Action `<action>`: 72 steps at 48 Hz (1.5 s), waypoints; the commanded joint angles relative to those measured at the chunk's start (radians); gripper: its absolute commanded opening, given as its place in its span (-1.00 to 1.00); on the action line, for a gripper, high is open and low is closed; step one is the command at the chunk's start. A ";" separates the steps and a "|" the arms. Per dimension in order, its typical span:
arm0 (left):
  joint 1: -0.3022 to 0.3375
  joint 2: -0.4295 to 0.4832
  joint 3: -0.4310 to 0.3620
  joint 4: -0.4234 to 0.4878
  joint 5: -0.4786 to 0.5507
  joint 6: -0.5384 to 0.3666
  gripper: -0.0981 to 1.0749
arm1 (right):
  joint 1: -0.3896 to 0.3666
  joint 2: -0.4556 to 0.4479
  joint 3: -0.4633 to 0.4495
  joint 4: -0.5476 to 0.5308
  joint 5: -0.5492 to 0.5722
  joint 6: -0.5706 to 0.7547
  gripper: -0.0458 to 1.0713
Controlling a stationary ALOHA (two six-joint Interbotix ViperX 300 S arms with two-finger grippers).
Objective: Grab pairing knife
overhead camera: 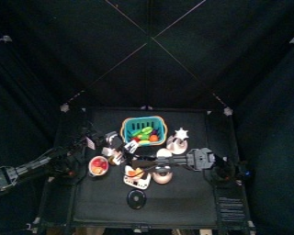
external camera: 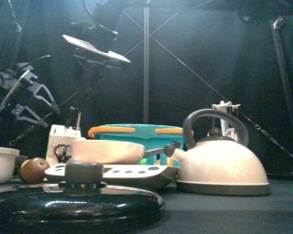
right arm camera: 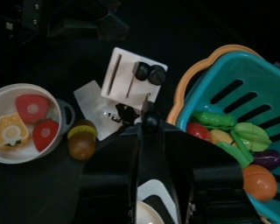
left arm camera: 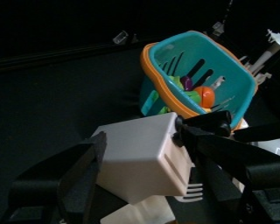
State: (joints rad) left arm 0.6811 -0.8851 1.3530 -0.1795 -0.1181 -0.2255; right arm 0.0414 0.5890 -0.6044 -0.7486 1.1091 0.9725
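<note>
The pairing knife (external camera: 94, 47) seems to be up in the air and off the tabletop (external camera: 241, 218). In the front view it shows as a thin, upright line just above the knife block, with a dark shape over it that is hard to read. In the right wrist view the same knife (right arm camera: 143, 131) is only a thin edge-on line running out from between the jaws, and its handle is mostly buried in the black of the right tool (right arm camera: 143, 147). That tool looks clenched on the knife, though where exactly the jaws grip is not visible.

Just beyond the blade tip sits the white knife block (right arm camera: 130, 74), with dark handles poking from its top. Two of them can be seen. Beside the block is the teal basket (right arm camera: 241, 83) with an orange rim, holding toy vegetables; the picture's edge cuts it off. On the block's other side lies a white dish (right arm camera: 14, 92) of toy food, with a small brown piece near it.

The left tool (left arm camera: 140, 147) hangs at the left side with its jaws spread and released. The block (left arm camera: 136, 162) fills the gap between them in its wrist view, but the front view shows the tool raised clear of it.

Up front, a cream kettle (external camera: 216, 160) and a dark lid (external camera: 76, 199) block much of the tabletop behind them.
</note>
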 commanded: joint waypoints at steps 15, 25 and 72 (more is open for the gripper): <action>0.003 0.006 -0.012 0.002 0.003 0.003 0.87 | 0.031 -0.101 0.012 -0.044 0.009 0.005 0.17; 0.005 0.006 -0.012 0.002 0.003 0.002 0.87 | 0.038 -0.114 0.020 -0.063 0.011 0.005 0.17; 0.008 0.006 -0.003 0.000 0.003 0.002 0.87 | 0.084 -0.298 0.319 -0.161 -0.060 0.178 0.17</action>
State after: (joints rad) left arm 0.6842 -0.8851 1.3622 -0.1810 -0.1104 -0.2255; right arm 0.1243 0.3682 -0.3206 -0.8943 1.0799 1.1198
